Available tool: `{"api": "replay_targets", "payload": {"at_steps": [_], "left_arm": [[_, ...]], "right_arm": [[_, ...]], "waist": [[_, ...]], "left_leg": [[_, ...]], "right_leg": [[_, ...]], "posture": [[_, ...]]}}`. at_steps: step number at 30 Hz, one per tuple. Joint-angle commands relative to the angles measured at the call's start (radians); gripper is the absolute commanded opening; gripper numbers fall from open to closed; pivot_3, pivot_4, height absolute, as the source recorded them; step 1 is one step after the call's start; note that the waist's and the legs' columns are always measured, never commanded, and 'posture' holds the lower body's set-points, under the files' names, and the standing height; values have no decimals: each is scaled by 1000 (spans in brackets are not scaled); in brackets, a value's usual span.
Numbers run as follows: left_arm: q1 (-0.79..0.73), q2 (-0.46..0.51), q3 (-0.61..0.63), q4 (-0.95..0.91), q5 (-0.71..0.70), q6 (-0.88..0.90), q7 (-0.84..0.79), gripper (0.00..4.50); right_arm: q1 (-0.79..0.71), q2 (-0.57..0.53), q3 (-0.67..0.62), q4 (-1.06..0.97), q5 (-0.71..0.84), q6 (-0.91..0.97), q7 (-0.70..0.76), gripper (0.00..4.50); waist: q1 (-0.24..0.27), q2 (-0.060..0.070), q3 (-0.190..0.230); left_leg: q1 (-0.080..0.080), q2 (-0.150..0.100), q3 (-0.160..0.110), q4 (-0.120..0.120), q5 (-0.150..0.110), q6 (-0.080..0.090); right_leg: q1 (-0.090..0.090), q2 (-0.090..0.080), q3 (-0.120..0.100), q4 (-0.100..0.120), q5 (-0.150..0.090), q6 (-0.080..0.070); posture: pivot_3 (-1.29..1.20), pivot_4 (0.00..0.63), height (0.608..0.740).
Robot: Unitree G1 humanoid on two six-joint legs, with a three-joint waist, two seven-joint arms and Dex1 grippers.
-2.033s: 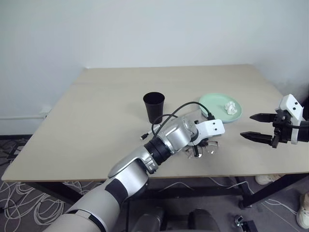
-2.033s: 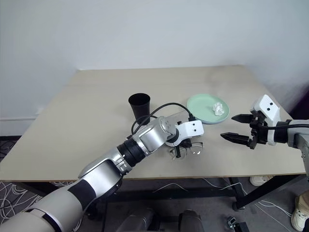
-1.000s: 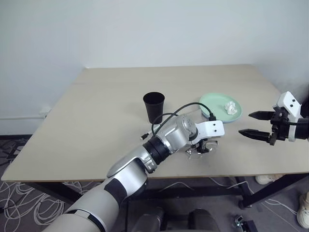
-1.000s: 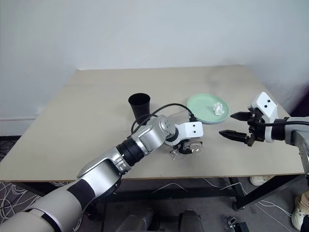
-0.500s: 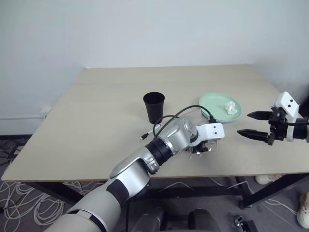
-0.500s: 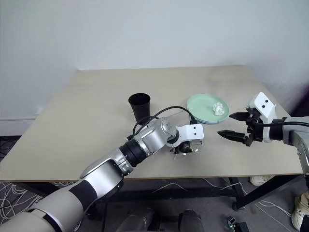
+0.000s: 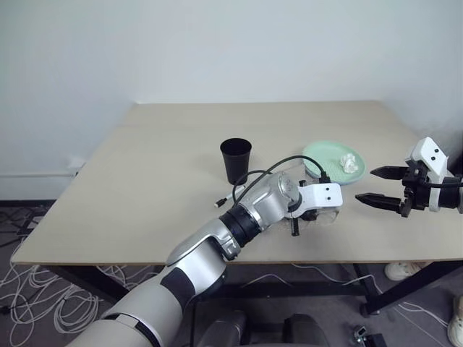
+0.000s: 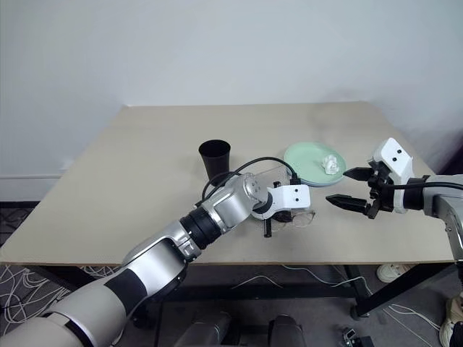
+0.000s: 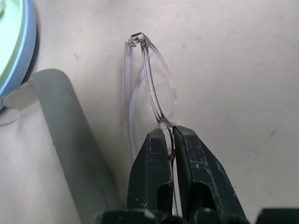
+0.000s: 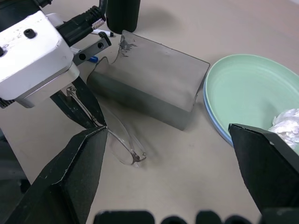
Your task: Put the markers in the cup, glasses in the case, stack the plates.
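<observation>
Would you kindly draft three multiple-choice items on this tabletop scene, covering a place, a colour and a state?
1. Where does the crumpled tissue lie?
A. In the cup
B. On the green plate
C. On the case

2. What colour is the cup?
A. Black
B. Red
C. White

3. How does the left gripper stand?
A. Wide open above the table
B. Shut on a marker
C. Shut on the glasses

Answers:
1 B: the tissue sits on the green plate, which rests on the blue plate.
2 A: the tumbler behind the grey case is black.
3 C: in the left wrist view its fingers pinch the frame of the glasses.
</observation>
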Motion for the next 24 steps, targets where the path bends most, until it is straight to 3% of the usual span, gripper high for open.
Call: {"api": "replay_targets", "payload": {"at_steps": [1, 3, 4, 9, 13, 24], "left_arm": [[-3, 12, 7, 11, 28, 3, 10, 4], [-3, 12, 7, 11, 28, 3, 10, 4], [-3, 12, 7, 11, 28, 3, 10, 4], [-3, 12, 8, 12, 28, 2, 10, 4], [-3, 12, 8, 11, 29, 2, 10, 4], [-14, 22, 24, -5, 23, 1, 2, 4]], "right_arm": [[-20, -1, -23, -28, 16, -7, -5, 4500], [-20, -1, -23, -28, 16, -7, -5, 4500], [-20, -1, -23, -28, 16, -7, -5, 4500], [-20, -1, -23, -28, 16, -7, -5, 4500], [-20, -1, -23, -28, 16, -7, -5, 4500], [-27, 3, -17, -20, 12, -14, -3, 4500]], "waist": [[-5, 0, 0], [-12, 5, -3], [-12, 7, -4], [-10, 3, -1], [-10, 4, -2], [-10, 4, -1]], "left_leg": [[-1, 7, 11, 1, 0, 1], [-7, 23, 34, 5, -2, 3], [-11, 25, 33, 7, -3, 5], [-12, 22, 30, 4, -3, 5], [-12, 25, 34, -1, -3, 5], [-13, 23, 30, 2, -3, 5]], "right_leg": [[0, -4, -4, 0, 0, 0], [1, -19, -24, 0, 0, 0], [1, -17, -26, -1, 0, 0], [-1, -3, -8, 1, -1, 2], [-1, -15, -22, 0, -1, 1], [1, -13, -24, -1, -2, 4]], "posture": [[0, 0, 692], [0, 0, 692], [0, 0, 692], [0, 0, 692], [0, 0, 692], [0, 0, 692]]}}
